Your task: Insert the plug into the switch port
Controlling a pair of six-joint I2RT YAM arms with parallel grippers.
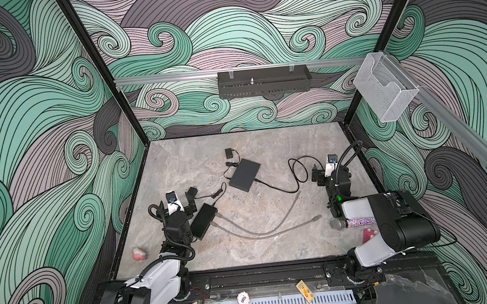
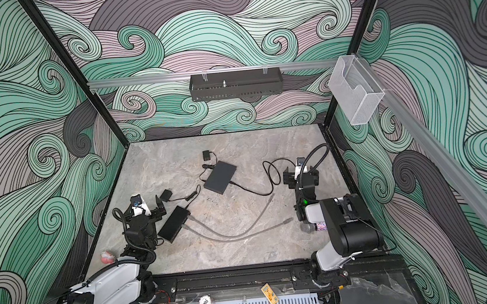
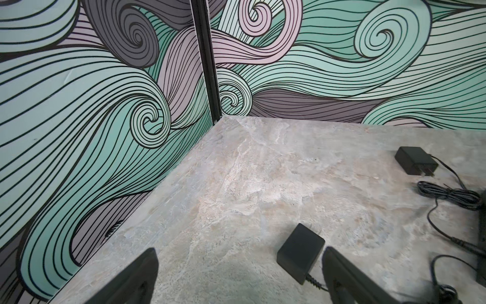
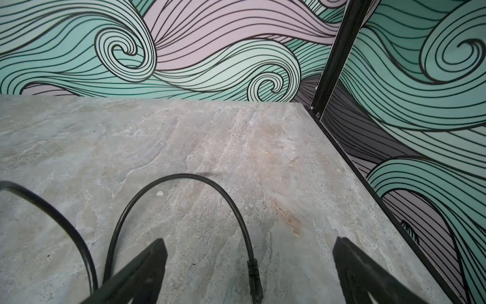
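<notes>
2 grippers are both standing with their jaws spread wide and neither is holding anything. The right gripper (image 4: 249, 240) is hovering low over the table (image 4: 263, 136). The black plug (image 4: 254, 276) is lying on the stone between its fingers, roughly midway and touching neither.

The plug's long axis is running along the fingers, not across them, with its black cable (image 4: 184, 177) arching away from the wrist and looping back. Closing the jaws would therefore probably pinch the plug by its flanks. I am judging the right arm the nearer one by far.

The left gripper (image 3: 239, 251) is sitting across the table with a power adapter (image 3: 301, 250) just beside 1 finger and no plug between its jaws.

In a top view the far switch (image 1: 244, 175) is lying to the left of the right gripper and well apart from it, with the black cable's other end already meeting its near edge. The near switch (image 1: 203, 220) is resting just beside the left arm, with 2 grey cables (image 1: 259, 233) trailing from it (their free ends are lying loose mid-table).

Which port is meant I cannot tell, as no port opening is showing.
</notes>
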